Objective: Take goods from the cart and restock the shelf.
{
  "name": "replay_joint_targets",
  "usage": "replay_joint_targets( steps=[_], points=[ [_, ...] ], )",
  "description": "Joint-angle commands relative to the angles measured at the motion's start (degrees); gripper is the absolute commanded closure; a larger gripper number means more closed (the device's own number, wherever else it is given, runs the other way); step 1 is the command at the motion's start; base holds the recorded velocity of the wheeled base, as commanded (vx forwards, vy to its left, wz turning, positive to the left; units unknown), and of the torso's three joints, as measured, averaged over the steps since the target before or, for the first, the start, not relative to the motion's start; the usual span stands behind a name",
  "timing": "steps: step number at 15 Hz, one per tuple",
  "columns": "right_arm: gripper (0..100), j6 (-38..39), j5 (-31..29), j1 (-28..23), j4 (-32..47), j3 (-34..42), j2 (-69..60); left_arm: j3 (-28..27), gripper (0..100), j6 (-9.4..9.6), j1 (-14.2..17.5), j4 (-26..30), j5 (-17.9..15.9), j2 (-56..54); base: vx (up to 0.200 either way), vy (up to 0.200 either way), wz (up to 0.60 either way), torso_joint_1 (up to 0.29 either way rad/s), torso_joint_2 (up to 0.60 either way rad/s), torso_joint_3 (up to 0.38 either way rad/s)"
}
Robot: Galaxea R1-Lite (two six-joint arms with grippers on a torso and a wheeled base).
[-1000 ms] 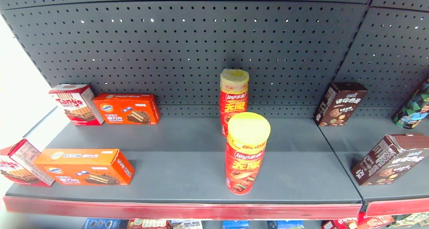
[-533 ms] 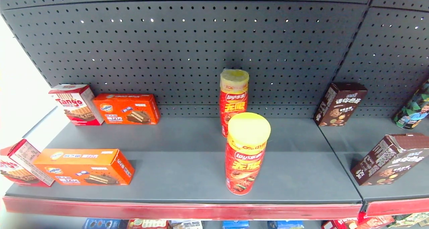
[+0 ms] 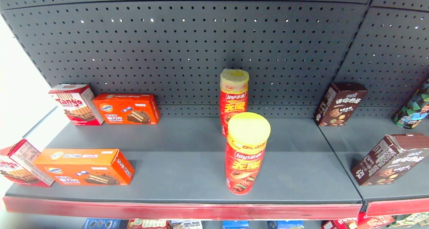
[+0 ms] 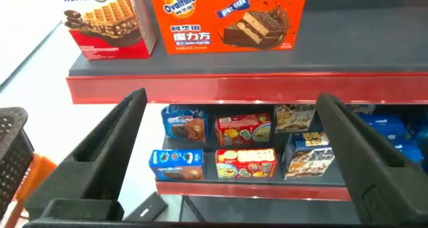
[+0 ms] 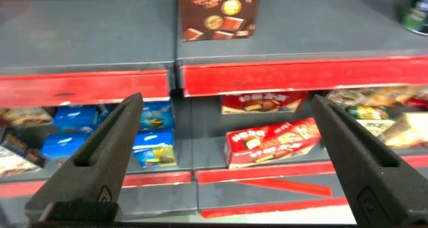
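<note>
While the left gripper (image 4: 231,97) and the right gripper (image 5: 227,99) hang low before the red front edge of the shelf (image 3: 187,168), both have their fingers spread wide with nothing between them. On the shelf two red chip cans stand upright in the middle, the front can (image 3: 247,153) just before the back can (image 3: 233,98). An orange box (image 3: 83,167) lies near the left front corner.
</note>
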Motion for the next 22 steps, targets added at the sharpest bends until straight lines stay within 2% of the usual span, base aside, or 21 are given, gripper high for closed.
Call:
replay_joint_targets(
  steps=[1,3,5,6,7,8,9,11,13,15,16,17,20,22],
  points=[
    [0,0.0,0.0,0.3,0.0,0.0,0.0,0.1,0,0.89,0.0,-0.1,-0.2,0.3,0.0,0.0,0.0,0.0,0.0,0.0],
    [0,-0.2,0.1,0.3,-0.1,0.0,0.0,0.1,0,1.15,-0.1,0.0,-0.6,0.3,0.0,0.0,0.0,0.0,0.0,0.0],
    [0,-0.6,0.6,0.4,-1.1,-0.1,-0.2,0.1,0,0.89,-0.1,0.0,-5.3,0.3,0.0,0.0,0.0,0.0,0.0,0.0],
    [0,0.2,3.1,1.4,-2.9,-10.4,5.0,0.0,0,0.98,-0.1,0.0,-7.1,0.3,0.0,0.0,0.0,0.0,0.0,0.0],
    [0,1.3,5.0,2.7,-1.2,-19.7,19.6,0.0,0,1.07,-0.1,0.0,-7.2,0.3,0.0,0.0,0.0,0.0,0.0,0.0],
    [0,1.0,6.4,3.8,-1.1,-22.5,24.8,0.0,0,0.98,-0.1,0.0,-7.2,0.3,0.0,0.0,0.0,0.0,0.0,0.0],
    [0,-1.1,11.3,8.1,-2.1,-25.6,29.2,0.0,0,0.98,-0.1,0.0,-7.3,0.3,0.0,0.0,0.0,0.0,0.0,0.0],
    [0,-3.2,12.3,13.5,-2.8,-27.9,36.5,0.0,0,0.98,-0.1,0.0,-7.3,0.3,0.0,0.0,0.0,0.0,0.0,0.0],
    [0,-3.9,11.5,20.8,-7.1,-31.1,48.5,0.0,0,0.8,-0.1,0.0,-7.1,0.3,0.0,0.0,0.0,0.0,0.0,0.0],
    [0,-3.9,10.3,22.6,-7.8,-31.2,50.6,0.0,0,0.98,-0.1,0.0,-7.1,0.3,0.0,0.0,0.0,0.0,0.0,0.0],
    [0,-3.8,6.4,29.9,-10.5,-33.4,57.0,0.1,0,0.71,-0.1,0.0,-6.8,0.3,0.0,0.0,0.0,0.0,0.0,0.0],
    [0,-3.8,6.5,32.3,-10.7,-33.7,58.9,0.1,0,0.71,-0.1,0.0,-6.8,0.3,0.0,0.0,0.0,0.0,0.0,0.0],
    [0,-3.9,6.2,35.8,-10.8,-34.5,63.5,0.1,0,0.71,-0.1,0.0,-6.8,0.3,0.0,0.0,0.0,0.0,0.0,0.0],
    [0,-3.9,6.0,36.9,-10.8,-38.1,68.6,0.1,0,0.71,-0.1,0.0,-6.8,0.3,0.0,0.0,0.0,0.0,0.0,0.0]
  ],
)
